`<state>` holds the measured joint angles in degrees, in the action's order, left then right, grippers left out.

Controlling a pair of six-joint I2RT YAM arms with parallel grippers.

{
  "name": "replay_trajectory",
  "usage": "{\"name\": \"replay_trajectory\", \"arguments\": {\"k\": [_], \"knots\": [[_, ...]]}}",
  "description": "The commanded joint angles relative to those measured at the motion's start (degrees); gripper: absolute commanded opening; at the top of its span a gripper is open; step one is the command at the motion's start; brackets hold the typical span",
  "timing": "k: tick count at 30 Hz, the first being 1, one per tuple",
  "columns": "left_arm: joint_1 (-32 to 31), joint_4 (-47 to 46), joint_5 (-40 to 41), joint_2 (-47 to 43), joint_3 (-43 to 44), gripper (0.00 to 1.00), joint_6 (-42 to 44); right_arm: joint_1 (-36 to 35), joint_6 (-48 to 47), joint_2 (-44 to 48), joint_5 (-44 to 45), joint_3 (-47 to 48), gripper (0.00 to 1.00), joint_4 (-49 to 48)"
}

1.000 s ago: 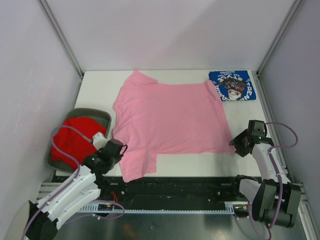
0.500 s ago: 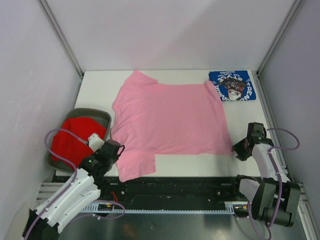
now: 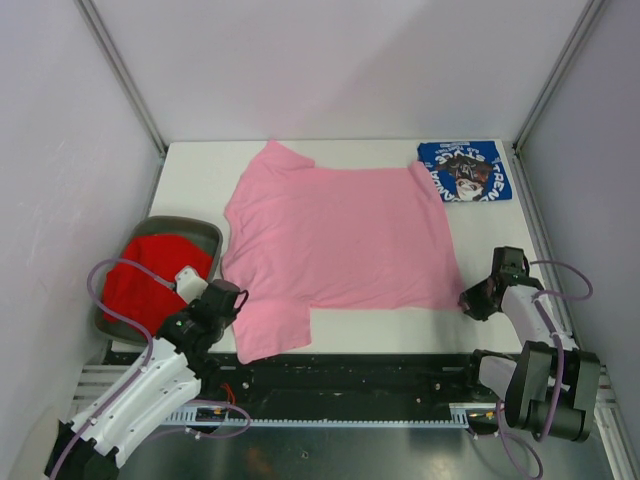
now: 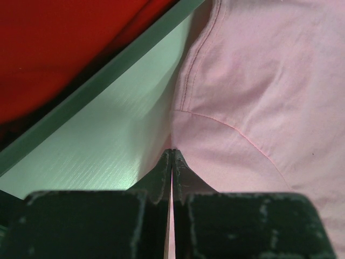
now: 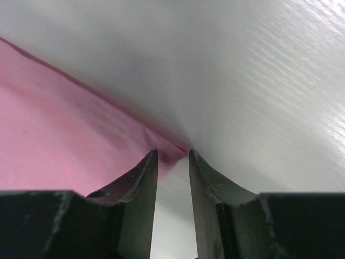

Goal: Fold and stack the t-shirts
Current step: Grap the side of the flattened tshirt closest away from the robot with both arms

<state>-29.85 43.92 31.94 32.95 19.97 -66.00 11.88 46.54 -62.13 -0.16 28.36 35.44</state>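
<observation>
Pinching comes next, we judge — the pink t-shirt (image 3: 340, 235) lies spread flat on the worktop (image 3: 400, 335), its near right hem corner at the tips of the right gripper (image 5: 172, 155), whose fingers stand narrowly apart; we should reach deeper before clamping. The left gripper (image 4: 172, 156) has its fingers pressed together at the sleeve edge

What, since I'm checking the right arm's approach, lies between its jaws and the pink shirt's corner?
Nothing visible: the right gripper sits at the corner of the pink t-shirt, jaws apart, only table around.
</observation>
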Motion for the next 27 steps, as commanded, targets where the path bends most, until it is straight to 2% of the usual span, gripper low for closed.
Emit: {"name": "replay_trajectory", "arguments": {"k": [1, 3, 6, 9, 16, 27], "knots": [[0.4, 0.1, 2.5, -0.1, 1.9, 0.0, -0.5, 0.3, 0.9, -2.1, -1.6, -0.6, 0.33, -3.6], [0.5, 0.1, 2.2, -0.2, 2.1, 0.0, -0.4, 0.4, 0.7, -2.3, -1.7, -0.6, 0.27, -3.9], [0.5, 0.1, 1.7, -0.3, 3.2, 0.0, 0.4, 0.8, 0.2, -1.7, -1.6, -0.6, 0.1, -3.5], [0.6, 0.6, 1.2, -0.6, 5.2, 0.0, 1.5, 1.9, -0.8, -0.7, -1.1, -0.2, 0.02, -2.3], [1.3, 5.4, -0.6, -3.4, 9.1, 0.0, 0.8, 5.8, -3.5, 2.9, -2.1, 0.5, 0.0, 1.9], [1.5, 11.0, -5.0, -8.3, 8.1, 0.0, -5.8, 8.0, -2.2, 6.8, -2.7, 0.5, 0.0, 9.0]]}}
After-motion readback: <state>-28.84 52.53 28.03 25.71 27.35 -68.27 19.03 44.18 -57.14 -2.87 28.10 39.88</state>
